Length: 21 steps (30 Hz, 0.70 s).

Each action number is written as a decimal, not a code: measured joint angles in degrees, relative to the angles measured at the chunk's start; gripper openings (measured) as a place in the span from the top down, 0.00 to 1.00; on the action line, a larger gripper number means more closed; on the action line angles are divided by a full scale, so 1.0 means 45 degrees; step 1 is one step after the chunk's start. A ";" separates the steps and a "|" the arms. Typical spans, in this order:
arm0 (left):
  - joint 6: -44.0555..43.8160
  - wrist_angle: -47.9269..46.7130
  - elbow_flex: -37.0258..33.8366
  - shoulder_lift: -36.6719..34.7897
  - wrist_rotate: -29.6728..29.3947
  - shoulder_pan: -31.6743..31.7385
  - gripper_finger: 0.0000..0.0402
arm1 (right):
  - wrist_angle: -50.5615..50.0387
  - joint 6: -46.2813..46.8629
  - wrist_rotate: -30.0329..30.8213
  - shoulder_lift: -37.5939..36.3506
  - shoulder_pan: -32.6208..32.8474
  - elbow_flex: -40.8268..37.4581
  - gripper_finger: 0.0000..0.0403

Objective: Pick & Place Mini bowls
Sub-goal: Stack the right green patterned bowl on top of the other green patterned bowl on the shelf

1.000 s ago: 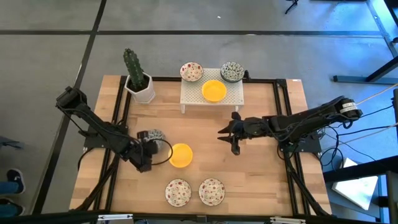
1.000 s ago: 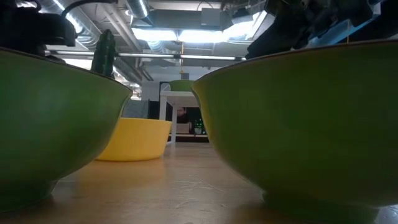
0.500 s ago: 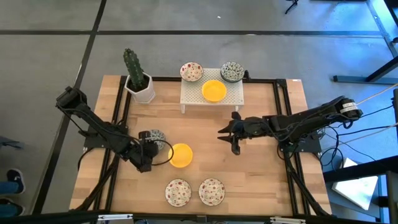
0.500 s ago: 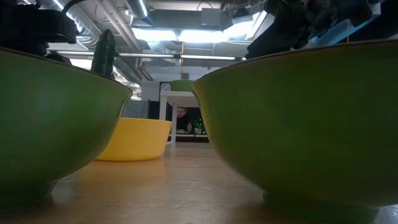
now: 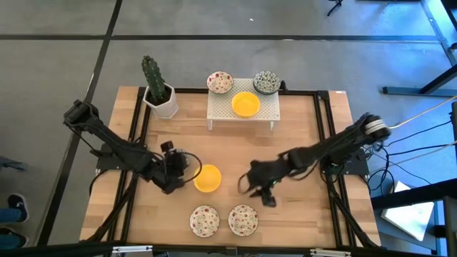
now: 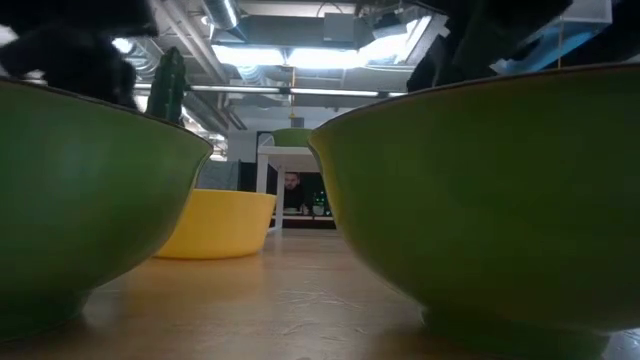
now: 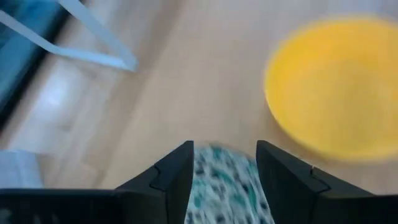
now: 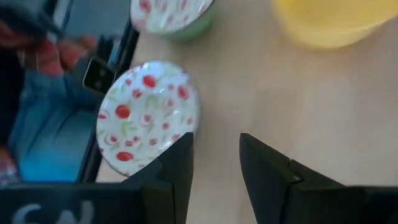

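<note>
My left gripper (image 5: 178,166) is part open above a white bowl with a grey-green pattern (image 7: 224,186), just left of a yellow bowl (image 5: 208,178) that sits on the table. My right gripper (image 5: 255,187) is open and empty, just above and beyond two red-speckled bowls (image 5: 204,220) (image 5: 243,219) at the near edge. One of them shows ahead of its fingers in the right wrist view (image 8: 149,115). A white perforated stand (image 5: 265,113) at the far side bears a second yellow bowl (image 5: 245,104). A red-speckled bowl (image 5: 220,82) and a grey-green bowl (image 5: 266,82) are at its far edge. My left gripper has the grey-green patterned bowl (image 7: 225,177) below its two fingers (image 7: 171,177). The gripper hides the bowl from above.
A white pot with a cactus (image 5: 158,96) stands at the far left corner. A black frame (image 5: 325,128) runs round the wooden table top. The two near bowls' green outsides (image 6: 480,200) fill the low view. A person in blue (image 8: 43,118) is beyond the near edge.
My right gripper has gone from the table's middle toward the near edge and to the left, and now stands over the red-speckled bowls. My left gripper has shifted a little toward the yellow bowl without the grey-green bowl, which no longer shows beside it from above.
</note>
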 joint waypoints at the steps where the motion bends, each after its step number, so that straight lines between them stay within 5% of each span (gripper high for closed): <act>1: 0.0000 -0.0002 0.0167 0.0000 -0.0199 0.0112 0.57 | -0.0290 0.0035 -0.0186 0.0575 0.0097 0.0549 0.68; 7: 0.0000 0.0037 0.0754 -0.0005 -0.0161 0.0517 0.55 | -0.1127 0.0060 -0.2486 0.3520 0.0268 0.2592 0.68; 11: -0.0069 -0.0007 0.0754 -0.0005 0.0637 0.0501 0.55 | -0.1449 -0.0029 -0.2783 0.4627 0.0273 0.3436 0.68; 21: -0.0918 0.0007 0.0754 -0.0005 0.0940 -0.0168 0.55 | -0.4151 -0.0285 -0.0023 0.5424 0.0263 0.4764 0.81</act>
